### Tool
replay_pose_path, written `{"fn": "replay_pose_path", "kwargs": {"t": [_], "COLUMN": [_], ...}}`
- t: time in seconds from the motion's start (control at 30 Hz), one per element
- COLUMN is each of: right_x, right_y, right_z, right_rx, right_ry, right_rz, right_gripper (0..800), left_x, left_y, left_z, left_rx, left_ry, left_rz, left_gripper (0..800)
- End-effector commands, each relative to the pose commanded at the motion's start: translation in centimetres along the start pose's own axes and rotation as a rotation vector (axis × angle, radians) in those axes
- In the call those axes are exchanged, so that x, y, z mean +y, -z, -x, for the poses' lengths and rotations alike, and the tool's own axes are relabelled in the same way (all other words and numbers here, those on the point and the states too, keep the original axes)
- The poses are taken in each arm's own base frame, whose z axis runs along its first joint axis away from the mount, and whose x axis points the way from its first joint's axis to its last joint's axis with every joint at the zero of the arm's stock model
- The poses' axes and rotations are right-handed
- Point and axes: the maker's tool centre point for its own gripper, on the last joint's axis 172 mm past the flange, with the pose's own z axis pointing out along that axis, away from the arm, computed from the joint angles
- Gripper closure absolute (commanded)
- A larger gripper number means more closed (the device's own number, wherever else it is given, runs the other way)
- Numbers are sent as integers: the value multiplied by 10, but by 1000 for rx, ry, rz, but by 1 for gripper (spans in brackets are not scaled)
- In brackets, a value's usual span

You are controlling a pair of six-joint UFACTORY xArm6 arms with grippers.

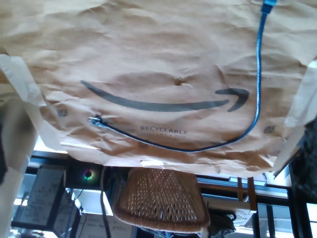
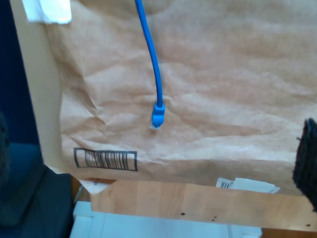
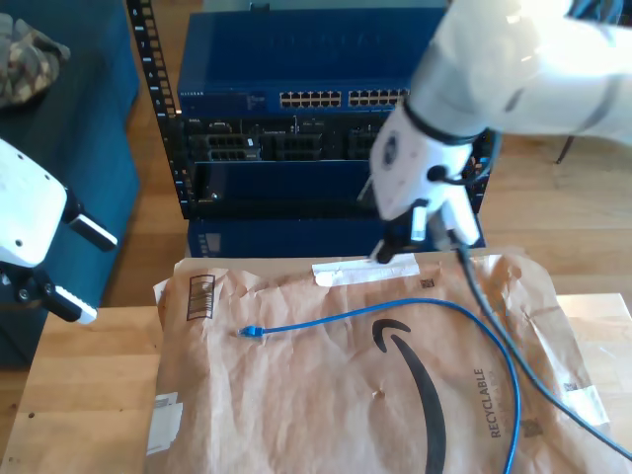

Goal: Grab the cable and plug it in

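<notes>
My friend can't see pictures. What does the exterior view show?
A thin blue cable curves across crinkled brown paper on a wooden table, its plug lying loose. Two white robot arms hang above, in front of a blue network rack.

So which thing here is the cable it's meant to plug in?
Find the crumpled brown paper sheet spread over the wooden table, below the blue equipment rack. The cable curves across that paper. It is thin and bright blue with a small plug, unlike the thicker dark robot cable beside it.
</notes>
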Motion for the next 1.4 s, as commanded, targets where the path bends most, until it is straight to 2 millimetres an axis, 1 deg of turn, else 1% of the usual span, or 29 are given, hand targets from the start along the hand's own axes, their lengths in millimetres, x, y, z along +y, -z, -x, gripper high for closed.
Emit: {"fn": "replay_pose_path", "kwargs": {"t": [0.13, 0.23, 0.33, 0.4, 0.53, 0.7, 0.83, 0.9, 0.97, 1.07, 1.1, 1.27, 1.4], "right_x": [0, -2, -1, 1, -3, -8, 0, 3, 4, 1, 3, 17, 15], "right_y": [-20, -36, -56, -67, -84, -108, -139, -150, -157, -157, -160, -181, -181], "right_z": [19, 26, 40, 49, 57, 50, 46, 43, 38, 28, 28, 34, 41], "right_rx": [4, 8, 11, 12, 18, 31, 63, 93, 145, 193, 201, 221, 216], "right_ry": [44, 58, 92, 107, 129, 119, 130, 104, 88, 32, 24, -1, -13], "right_rz": [-1, 4, 4, 7, -7, -2, 43, 45, 34, 13, 16, 43, 32], "right_gripper": [9, 10, 9, 9, 9, 9, 9, 10, 10, 11, 11, 11, 11], "left_x": [8, 12, 15, 12, 12, 15, 15, 14, 13, 13, 13, 12, 11], "left_y": [-10, -31, -55, -69, -81, -87, -87, -88, -90, -90, -90, -92, -92], "left_z": [-6, -11, -16, -16, -22, -29, -30, -30, -31, -31, -31, -32, -32], "left_rx": [4, 8, 19, 22, 25, 30, 31, 31, 30, 30, 30, 29, 29], "left_ry": [9, 23, 43, 46, 59, 70, 70, 71, 75, 76, 75, 78, 81], "left_rz": [7, -1, -5, -22, -25, -18, -18, -19, -25, -24, -23, -28, -30], "left_gripper": [0, 0, 0, 0, 0, 0, 0, 0, 0, 0, 0, 0, 0]}}
